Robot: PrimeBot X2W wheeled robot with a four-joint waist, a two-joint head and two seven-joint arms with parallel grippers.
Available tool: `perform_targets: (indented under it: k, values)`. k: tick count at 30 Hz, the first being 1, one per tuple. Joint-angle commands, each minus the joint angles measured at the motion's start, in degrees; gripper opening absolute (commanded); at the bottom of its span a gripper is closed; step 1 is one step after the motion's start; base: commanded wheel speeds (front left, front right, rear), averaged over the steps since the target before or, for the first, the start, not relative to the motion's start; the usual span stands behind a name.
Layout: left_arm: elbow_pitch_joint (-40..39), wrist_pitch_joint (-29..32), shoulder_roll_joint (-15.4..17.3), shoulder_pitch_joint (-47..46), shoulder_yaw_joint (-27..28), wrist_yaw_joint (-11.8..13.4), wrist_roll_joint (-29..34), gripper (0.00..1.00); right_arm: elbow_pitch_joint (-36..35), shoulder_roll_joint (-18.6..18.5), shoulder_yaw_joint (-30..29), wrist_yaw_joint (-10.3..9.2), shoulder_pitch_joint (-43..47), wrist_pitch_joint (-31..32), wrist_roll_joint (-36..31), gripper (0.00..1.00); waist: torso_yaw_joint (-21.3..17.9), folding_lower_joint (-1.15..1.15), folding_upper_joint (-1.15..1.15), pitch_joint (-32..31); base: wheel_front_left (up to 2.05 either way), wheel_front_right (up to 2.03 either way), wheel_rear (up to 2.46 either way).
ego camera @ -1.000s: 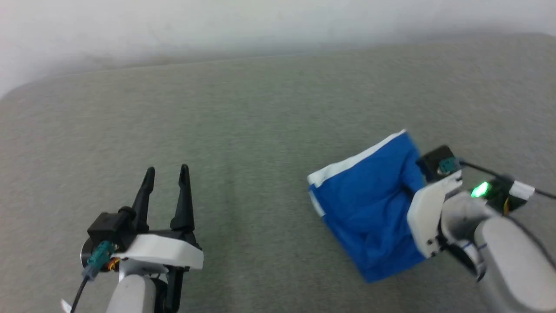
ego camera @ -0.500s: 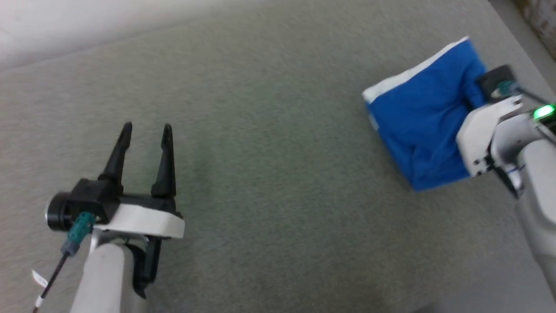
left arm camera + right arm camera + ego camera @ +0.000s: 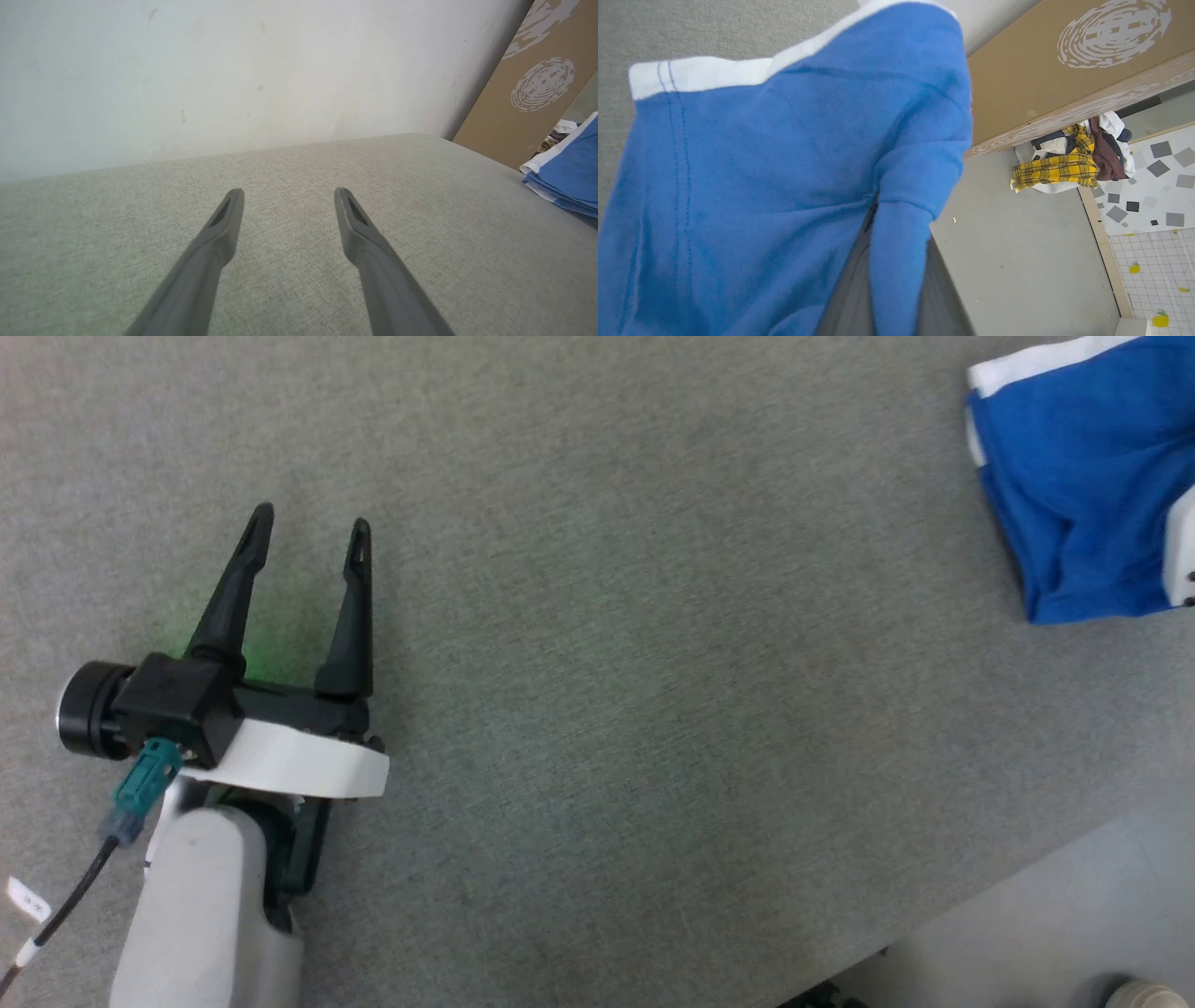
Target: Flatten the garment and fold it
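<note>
Looks soft, light, floppy: folded blue shorts (image 3: pixel 1074 495) by the tabletop's (image 3: pixel 597 663) right edge, pinched in the right hand (image 3: pixel 889 242). Left hand (image 3: pixel 311 518) spread, empty. Probably best grabbed at corners, not mid-cloth.

Head view: from high above, facing steeply down on the grey surface (image 3: pixel 653 663). Left wrist view: low over that same surface, facing the white wall (image 3: pixel 187 70). Right wrist view: very near the garment (image 3: pixel 761 163) (its white edge shared with both others).
</note>
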Motion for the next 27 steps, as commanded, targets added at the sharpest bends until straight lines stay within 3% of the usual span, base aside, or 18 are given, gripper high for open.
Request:
perform_targets:
  k: [1,4,6,7,17,22,27]
  values:
    - [-0.5,0.0,0.4,-0.5,0.1,0.1,0.1,1.0,0.9,0.0,-1.4,-0.13,-1.3,-0.5,-0.8,0.0,1.3,-0.01,0.0,1.9,0.0,0.0,0.0]
    - [-1.0,0.0,0.4,0.0,0.2,0.4,-0.1,1.0,2.6,0.7,-4.2,-0.13,-2.5,-1.6,-2.3,0.0,2.1,-0.01,0.0,1.8,0.0,0.0,0.0]
    - [-0.7,-0.3,0.1,0.2,0.1,0.6,-0.5,1.0,3.2,0.7,-4.9,-0.13,-2.7,-3.0,-4.0,0.48,2.7,-0.01,0.0,1.3,0.0,0.0,0.0]
    - [-0.4,-0.5,-0.1,0.2,0.0,0.6,-0.6,1.0,3.2,0.7,-5.4,-0.13,-2.7,-3.9,-4.7,1.0,3.0,-0.01,0.0,0.9,0.0,0.0,0.0]
    - [6.6,-4.4,-4.5,1.3,-1.4,1.2,-3.5,1.0,0.0,-0.2,-9.4,-0.13,1.6,-13.2,-4.5,1.0,10.0,-0.01,0.0,-10.2,0.0,0.0,0.0]
    - [10.4,-5.3,-6.1,4.0,-1.1,1.6,-5.6,1.0,-5.6,1.4,-6.7,-0.13,8.1,-15.2,2.5,1.0,14.7,-0.01,0.0,-18.0,0.0,0.0,0.0]
    - [12.6,-5.4,-6.9,6.8,-0.6,1.8,-6.8,1.0,-17.5,3.4,-2.9,-0.13,18.7,-13.4,10.9,1.0,19.1,-0.01,0.0,-24.2,0.0,0.0,0.0]
